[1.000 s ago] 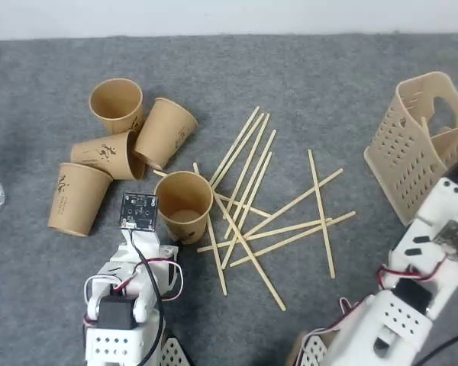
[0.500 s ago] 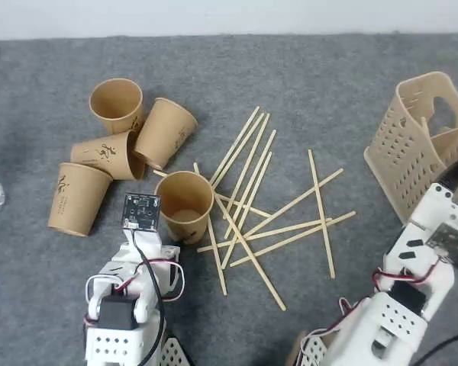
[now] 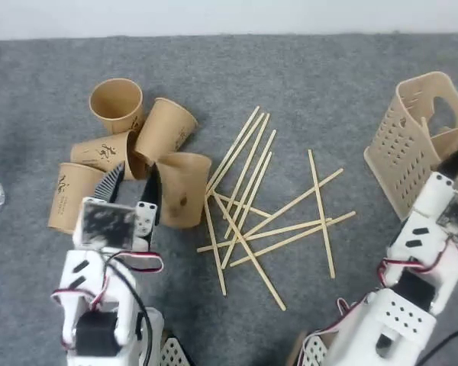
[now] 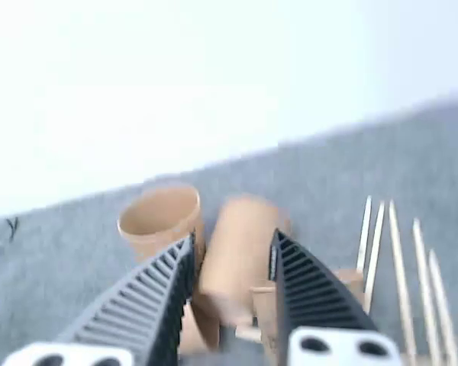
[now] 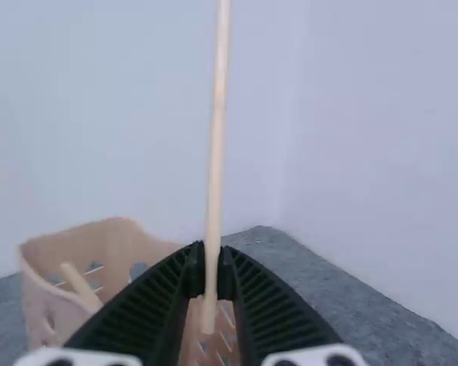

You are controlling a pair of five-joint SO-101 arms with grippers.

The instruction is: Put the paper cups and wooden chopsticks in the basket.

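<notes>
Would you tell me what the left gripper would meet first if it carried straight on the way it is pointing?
Most likely the side-lying paper cup, centred ahead of the open left gripper. Depth is unclear, so it might brush the neighbouring cup first.

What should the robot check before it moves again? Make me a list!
1. Right jaws shut tight on a chopstick: ok.
2. That chopstick is right above the basket: cannot tell; in the high view the arm is beside the basket's wall.
3. Left jaws open wide enough for a cup: ok.
4. A lying cup lined up with the gap between the left jaws: ok, judging by the left wrist view.
5. Everything packed away: not ok; the paper cups and loose chopsticks lie outside the basket.
</notes>
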